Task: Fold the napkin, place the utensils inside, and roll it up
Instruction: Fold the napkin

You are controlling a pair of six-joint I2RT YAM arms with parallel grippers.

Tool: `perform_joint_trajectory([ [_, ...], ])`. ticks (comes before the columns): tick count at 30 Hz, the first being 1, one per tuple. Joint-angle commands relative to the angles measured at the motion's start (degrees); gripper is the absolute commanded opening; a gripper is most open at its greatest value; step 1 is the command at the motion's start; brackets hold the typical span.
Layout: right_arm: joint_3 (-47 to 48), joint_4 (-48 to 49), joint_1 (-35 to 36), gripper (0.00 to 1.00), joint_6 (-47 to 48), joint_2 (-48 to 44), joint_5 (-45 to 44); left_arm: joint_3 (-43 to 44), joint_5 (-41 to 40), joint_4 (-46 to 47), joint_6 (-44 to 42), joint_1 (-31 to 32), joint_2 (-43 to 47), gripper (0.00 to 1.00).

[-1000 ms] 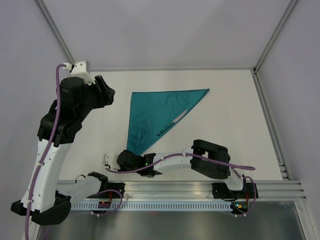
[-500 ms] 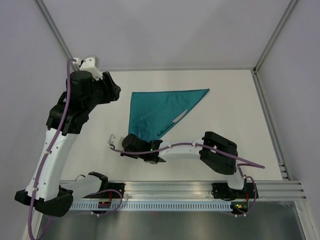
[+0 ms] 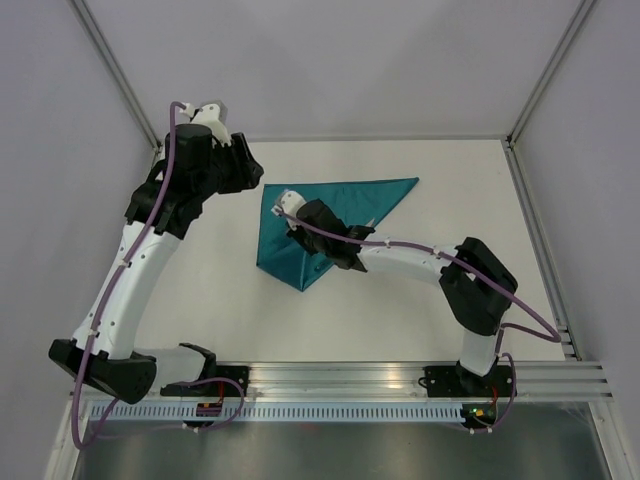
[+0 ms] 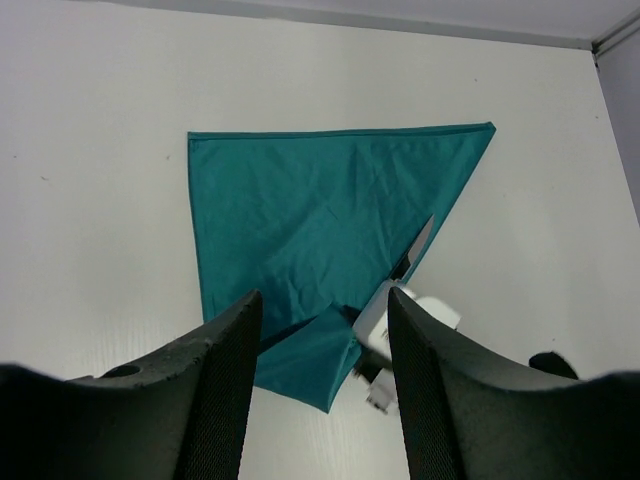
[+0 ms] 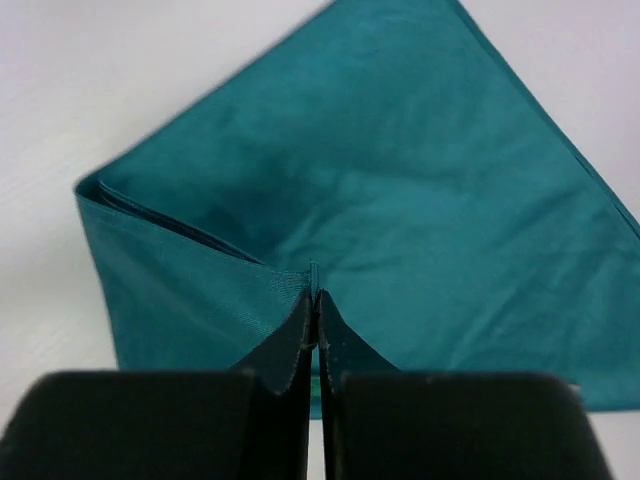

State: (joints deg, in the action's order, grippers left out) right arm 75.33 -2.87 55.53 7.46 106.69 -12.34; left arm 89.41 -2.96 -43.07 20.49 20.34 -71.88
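because the teal napkin [image 3: 340,200] is soft, thin cloth, i expect it to be very light and limp; it will sag and crease wherever it is not supported, and it may slide on the smooth white table [image 3: 450,300]. it lies as a triangle at the far middle of the table, with its near corner lifted and turned back over itself. the right gripper [image 5: 313,297] has its jaws pressed together on a thin pinch of that corner, so the fold hangs from it like a small tent. the left gripper [image 4: 322,300] hovers above the far left part of the cloth, jaws wide apart, holding nothing. i think the best places to take hold are the corners and the hemmed edge, not the flat middle. there is no real container here; only the napkin carries something: a slim silvery utensil [image 4: 417,243], maybe a knife, lies on it along the right slanted edge, and the right arm partly hides it.
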Motion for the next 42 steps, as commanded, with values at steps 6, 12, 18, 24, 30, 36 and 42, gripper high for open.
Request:
perform_joint_trajectory([
  [6,-5.5,0.2,-9.5,0.02,-1.1,-5.7,-0.7,0.2,6.3,7.1,-0.4,0.0,-4.5,0.58],
  [12,-8.3,1.4,-14.7,0.01,-1.0,-5.9,-0.3,-1.7,8.1,9.5,0.3,0.1,-6.2,0.57],
  [18,-9.8,2.3,-18.1,0.0,-1.0,-5.8,-0.3,-2.9,9.8,10.9,0.7,0.0,-8.5,0.57],
  [24,-10.8,2.4,-20.6,0.0,-1.0,-5.4,0.4,-4.4,11.0,12.7,1.1,0.0,-10.0,0.57],
  [30,-11.1,2.3,-22.2,0.0,-1.1,-4.3,0.7,-5.2,12.4,13.7,1.6,0.1,-11.6,0.56],
  [36,-10.9,3.9,-23.1,0.01,-0.9,-3.2,1.3,-6.0,12.8,14.5,1.7,0.1,-12.4,0.56],
  [42,-10.1,3.9,-23.7,0.0,-0.6,-1.3,1.4,-6.6,13.5,15.1,1.7,0.1,-13.1,0.56],
])
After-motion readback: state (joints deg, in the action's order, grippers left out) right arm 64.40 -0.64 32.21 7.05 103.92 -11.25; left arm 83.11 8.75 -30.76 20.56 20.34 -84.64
